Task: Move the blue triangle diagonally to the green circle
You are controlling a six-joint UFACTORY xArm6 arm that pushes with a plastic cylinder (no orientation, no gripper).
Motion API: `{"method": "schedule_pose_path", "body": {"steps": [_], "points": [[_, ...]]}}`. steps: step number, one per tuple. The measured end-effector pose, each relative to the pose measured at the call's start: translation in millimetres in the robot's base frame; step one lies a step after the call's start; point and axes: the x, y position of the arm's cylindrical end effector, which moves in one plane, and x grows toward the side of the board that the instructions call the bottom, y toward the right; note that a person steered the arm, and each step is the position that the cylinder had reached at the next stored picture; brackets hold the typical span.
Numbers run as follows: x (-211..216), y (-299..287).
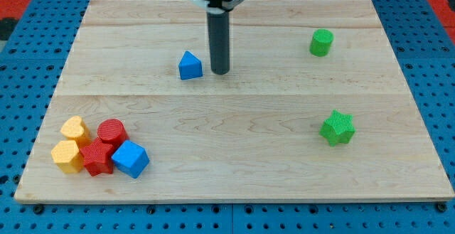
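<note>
Blue triangle (190,66) upright, small, solid blue, my tip (220,72) just beside

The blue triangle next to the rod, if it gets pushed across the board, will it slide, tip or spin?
The blue triangle sits flat on a broad base, so it will probably slide rather than tip. Its angled sides suggest an off-centre push may spin it. My tip stands just to its right, apart from it. The wooden board looks smooth, so drag seems low.

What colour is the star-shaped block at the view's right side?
Green. The star block shows clearly in the camera view, below the green circle.
</note>
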Motion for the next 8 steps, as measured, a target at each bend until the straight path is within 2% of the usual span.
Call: {"method": "schedule_pose_path", "body": {"steps": [1,2,4,6,7,8], "points": [[-24.3,-5.1],[-17.6,-56.8],[72.3,-66.5],[52.4,-59.3],[52.6,-80.0],[91.1,-90.8]]}}
